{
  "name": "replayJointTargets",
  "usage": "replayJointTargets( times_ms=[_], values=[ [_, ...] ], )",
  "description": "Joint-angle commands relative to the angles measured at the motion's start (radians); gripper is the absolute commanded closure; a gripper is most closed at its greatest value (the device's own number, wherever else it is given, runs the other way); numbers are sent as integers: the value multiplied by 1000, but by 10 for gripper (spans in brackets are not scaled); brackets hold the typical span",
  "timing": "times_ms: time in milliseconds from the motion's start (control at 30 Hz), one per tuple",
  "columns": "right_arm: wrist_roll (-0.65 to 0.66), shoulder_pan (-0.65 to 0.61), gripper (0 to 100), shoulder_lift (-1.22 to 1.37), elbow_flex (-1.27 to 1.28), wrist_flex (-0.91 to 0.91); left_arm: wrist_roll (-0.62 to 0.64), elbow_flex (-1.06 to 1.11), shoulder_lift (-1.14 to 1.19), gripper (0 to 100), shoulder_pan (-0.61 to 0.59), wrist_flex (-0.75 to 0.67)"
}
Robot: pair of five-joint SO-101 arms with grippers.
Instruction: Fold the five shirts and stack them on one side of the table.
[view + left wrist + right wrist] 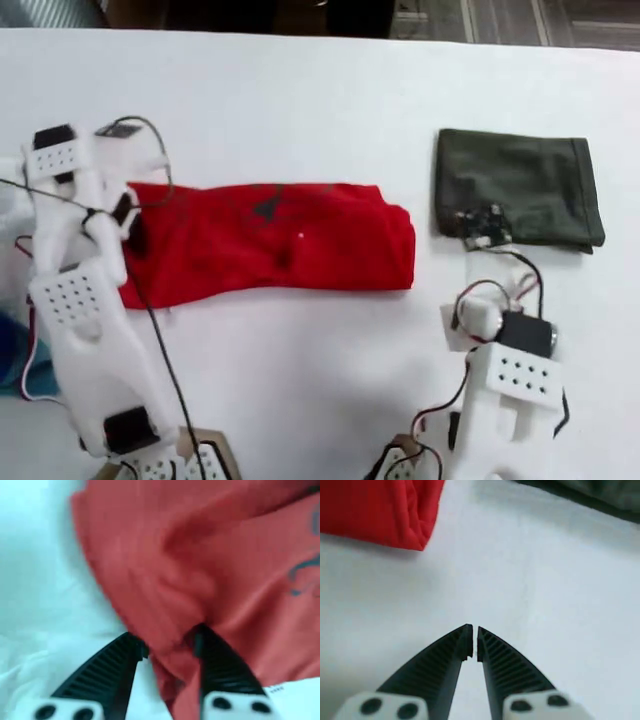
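A white surface (300,90) seen from above, with two white robot arms at its near edge.

A red shirt (265,245) lies across the middle, folded into a long band that runs left to right. It has a small dark printed mark (265,208) near its far edge. To its right, apart from it with a strip of bare surface between them, a dark green shirt (515,188) lies folded into a neat rectangle. Thin black cables (160,350) trail along the left arm and loop around the right one. Something blue (20,375) shows at the left edge, behind the left arm. Past the far edge of the surface the room is dark.

The left arm (85,330) stands over the left end of the red shirt and covers part of that end from above. In the left wrist view, the left arm's jaws are narrowly parted with a bunched fold of the red shirt (200,570) pinched between their black ribbed fingers (215,665). White surface shows beside the cloth.

The right arm (515,375) sits at the near right, its tip by the near edge of the green shirt. In the right wrist view, the right arm's jaws are closed tip to tip and hold nothing, over bare surface (545,590). A folded corner of the red shirt (385,510) lies ahead on one side, and the edge of the green shirt (600,497) lies ahead on the other. The jaws touch neither shirt.
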Motion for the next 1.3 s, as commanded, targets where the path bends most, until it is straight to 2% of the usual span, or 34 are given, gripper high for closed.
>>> replayJointTargets(
  times_ms=[0,133,233,433,633,767,933,1100,1267],
  values=[
    [8,114,975,-24,40,-74,5,-1,26,960,32,32],
    [8,216,976,-24,233,-265,6,-12,12,973,28,52],
    [-2,239,977,-25,353,-384,5,-16,-54,974,8,58],
    [-49,236,977,-91,381,-398,-18,27,-259,974,-64,60],
    [-71,234,977,-206,428,-392,-40,278,-569,974,-46,60],
    [-71,234,975,-283,453,-366,-34,409,-746,974,86,58],
    [-71,234,974,-360,479,-338,-20,432,-847,974,370,51],
    [-71,242,974,-407,480,-306,41,344,-807,974,631,20],
    [-71,242,976,-420,483,-300,109,186,-692,974,773,-37]
  ],
)
